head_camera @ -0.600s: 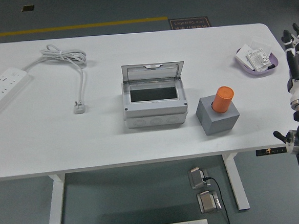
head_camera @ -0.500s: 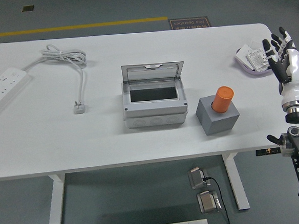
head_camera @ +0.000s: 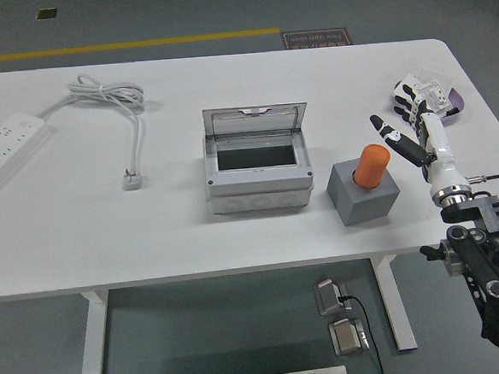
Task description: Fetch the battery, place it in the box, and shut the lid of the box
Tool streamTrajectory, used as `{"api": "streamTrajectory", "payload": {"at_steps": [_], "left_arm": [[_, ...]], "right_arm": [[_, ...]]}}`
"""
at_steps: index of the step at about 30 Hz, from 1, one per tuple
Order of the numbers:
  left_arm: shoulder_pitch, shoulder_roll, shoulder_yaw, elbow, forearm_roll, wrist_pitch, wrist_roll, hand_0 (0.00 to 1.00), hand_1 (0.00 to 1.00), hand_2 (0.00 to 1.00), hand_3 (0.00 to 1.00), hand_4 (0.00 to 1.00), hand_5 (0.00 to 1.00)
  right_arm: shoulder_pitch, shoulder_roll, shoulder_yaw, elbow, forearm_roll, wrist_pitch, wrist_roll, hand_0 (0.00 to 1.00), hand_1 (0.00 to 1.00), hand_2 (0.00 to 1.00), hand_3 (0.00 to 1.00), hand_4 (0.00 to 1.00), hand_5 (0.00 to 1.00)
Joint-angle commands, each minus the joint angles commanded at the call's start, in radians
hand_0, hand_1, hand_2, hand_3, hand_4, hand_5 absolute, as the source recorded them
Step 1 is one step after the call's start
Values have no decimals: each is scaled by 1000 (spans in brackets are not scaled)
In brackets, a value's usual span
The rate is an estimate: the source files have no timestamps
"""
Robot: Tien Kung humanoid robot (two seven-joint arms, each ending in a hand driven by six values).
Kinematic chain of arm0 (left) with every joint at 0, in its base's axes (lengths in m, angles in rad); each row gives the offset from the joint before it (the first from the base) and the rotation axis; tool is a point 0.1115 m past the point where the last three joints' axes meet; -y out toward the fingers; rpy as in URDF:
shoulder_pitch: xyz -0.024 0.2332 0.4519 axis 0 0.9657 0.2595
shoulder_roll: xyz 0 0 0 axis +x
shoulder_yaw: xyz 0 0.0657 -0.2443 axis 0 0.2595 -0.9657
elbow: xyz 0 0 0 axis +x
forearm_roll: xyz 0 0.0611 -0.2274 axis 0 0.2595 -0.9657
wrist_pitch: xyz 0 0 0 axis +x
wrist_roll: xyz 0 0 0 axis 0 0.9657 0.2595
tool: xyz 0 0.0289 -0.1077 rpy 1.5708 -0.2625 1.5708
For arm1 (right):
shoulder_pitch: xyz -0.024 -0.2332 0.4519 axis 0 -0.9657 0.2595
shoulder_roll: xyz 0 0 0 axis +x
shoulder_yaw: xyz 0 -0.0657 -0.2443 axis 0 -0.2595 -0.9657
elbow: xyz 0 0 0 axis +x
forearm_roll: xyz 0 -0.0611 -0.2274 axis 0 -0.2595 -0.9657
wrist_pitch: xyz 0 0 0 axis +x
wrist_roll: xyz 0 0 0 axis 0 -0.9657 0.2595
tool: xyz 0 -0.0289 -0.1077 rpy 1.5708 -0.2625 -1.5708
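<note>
An orange cylindrical battery (head_camera: 371, 166) stands upright in a grey block holder (head_camera: 363, 192) right of centre on the white table (head_camera: 235, 231). Left of it sits a grey junction box (head_camera: 256, 162), its clear lid (head_camera: 255, 120) tipped up and back and its dark inside showing. My right hand (head_camera: 406, 126) comes in from the lower right and hovers just right of the battery, fingers spread, holding nothing and apart from it. The left arm is out of view.
A purple tray (head_camera: 456, 104) with white packets lies at the far right, partly behind my hand. A white power strip (head_camera: 3, 150) and its coiled cable (head_camera: 110, 98) with plug (head_camera: 132, 179) lie at the left.
My right hand has swung left from the table's right edge, over the purple tray, to just beside the battery. Nothing on the table has moved.
</note>
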Motion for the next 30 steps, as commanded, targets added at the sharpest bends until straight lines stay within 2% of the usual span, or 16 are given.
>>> {"api": "streamTrajectory", "payload": {"at_steps": [8,17,20,21,30], "left_arm": [[-2,-1,-1,0,3,-1,1,632,649,659,638,791,225],[-7,-4,-3,0,10,-2,0,628,649,659,639,791,224],[-8,-5,-3,0,10,-3,1,628,649,659,639,791,224],[-8,-4,-3,0,10,-3,1,625,648,658,639,790,223],[-9,-5,-2,0,13,-3,2,624,648,656,639,790,222]], "right_arm": [[-2,5,-45,-7,15,0,6,955,913,930,998,830,287],[0,11,-83,-19,28,5,8,897,895,893,998,839,314],[-1,12,-86,-21,29,7,7,897,895,893,998,839,314],[-2,12,-86,-21,29,8,6,854,865,845,998,834,316],[-6,13,-89,-20,23,7,1,843,847,823,998,834,313]]}}
